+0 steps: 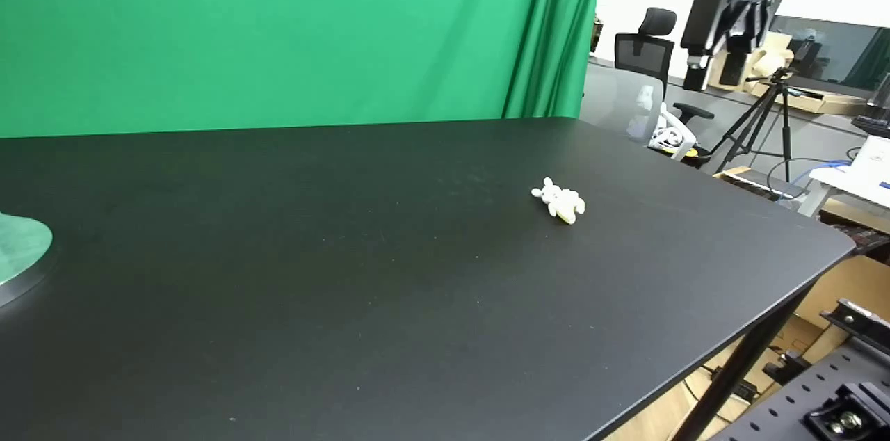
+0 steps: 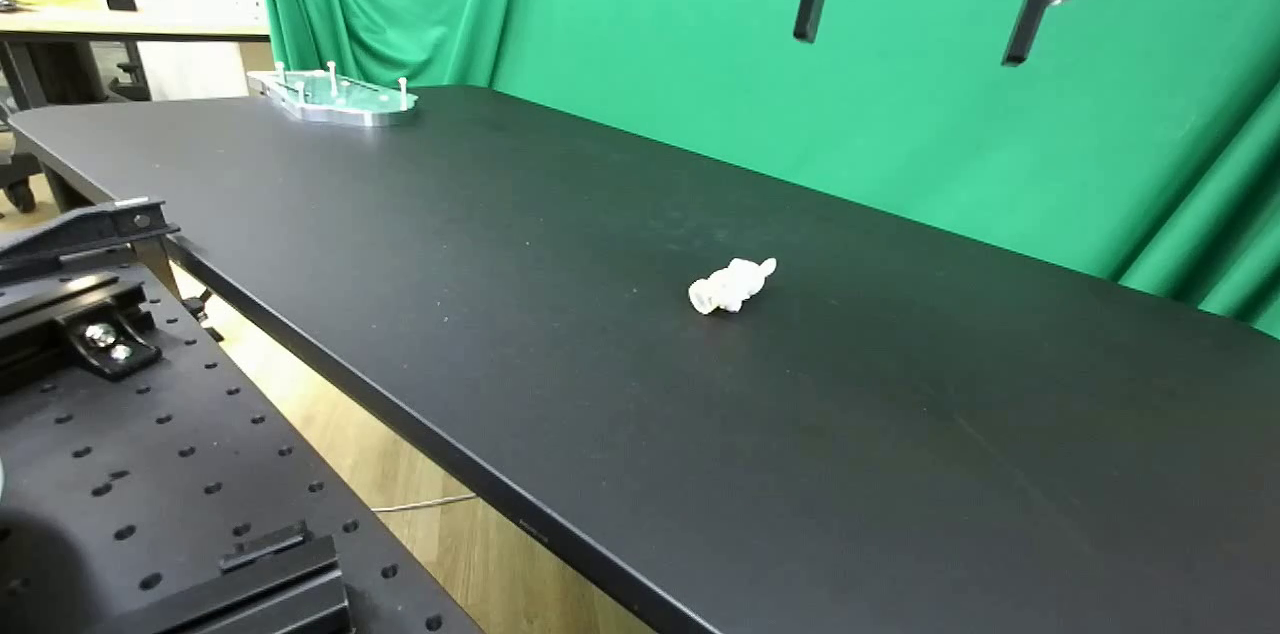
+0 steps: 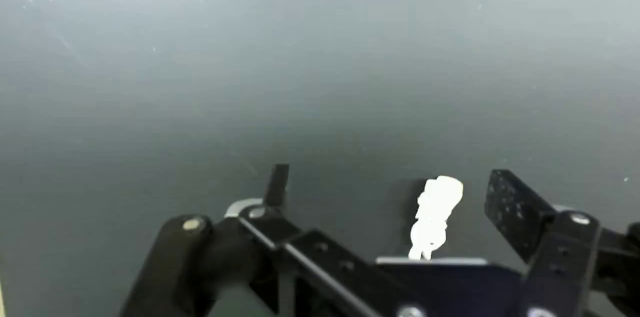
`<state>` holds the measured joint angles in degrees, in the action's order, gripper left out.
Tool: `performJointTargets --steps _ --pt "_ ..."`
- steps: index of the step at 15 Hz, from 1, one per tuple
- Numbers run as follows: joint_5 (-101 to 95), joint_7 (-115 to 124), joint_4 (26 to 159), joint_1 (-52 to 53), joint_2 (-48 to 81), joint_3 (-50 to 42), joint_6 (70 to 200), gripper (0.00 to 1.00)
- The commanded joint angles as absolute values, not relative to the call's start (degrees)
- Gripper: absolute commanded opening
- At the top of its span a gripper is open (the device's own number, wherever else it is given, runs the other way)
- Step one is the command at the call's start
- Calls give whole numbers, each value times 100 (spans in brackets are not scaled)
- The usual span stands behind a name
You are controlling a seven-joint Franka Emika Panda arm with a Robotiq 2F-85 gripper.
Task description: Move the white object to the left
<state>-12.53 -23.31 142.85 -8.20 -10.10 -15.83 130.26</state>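
The white object (image 1: 560, 201) is a tiny lumpy figure with ear-like bumps. It lies on the black table (image 1: 334, 302) toward the right in an exterior view and near the middle in an exterior view (image 2: 732, 286). My gripper (image 2: 910, 47) is open and empty, high above the table; it also shows at the top right in an exterior view (image 1: 714, 72). In the wrist view, the white object (image 3: 436, 217) appears between the spread fingers (image 3: 390, 173), closer to the right finger. Its lower end meets the gripper body's edge there and may be partly hidden.
A pale green clear plate with short posts (image 2: 350, 104) stands at the table's far end; its edge shows at the left in an exterior view (image 1: 24, 246). A green curtain (image 1: 278, 30) hangs behind the table. A perforated metal base (image 2: 180, 514) stands beside the table's edge.
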Motion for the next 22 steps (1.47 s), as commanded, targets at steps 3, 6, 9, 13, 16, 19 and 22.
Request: performJointTargets --steps 3,6,9,13,16,19,22 --pt "-896 -1721 13788 -781 147 -1172 14153 100" --pt "-595 -1797 13620 -759 656 -951 14658 100" --pt "-243 -1890 13483 -792 1073 -734 14971 100" --pt "175 -2033 13360 -873 1525 -442 15289 100" --pt "56 -1977 13480 -869 1506 -415 15326 100" --pt "-469 -1555 13455 -676 1605 -634 15266 100" --pt "-789 -1378 13470 -598 1772 -621 15361 100"
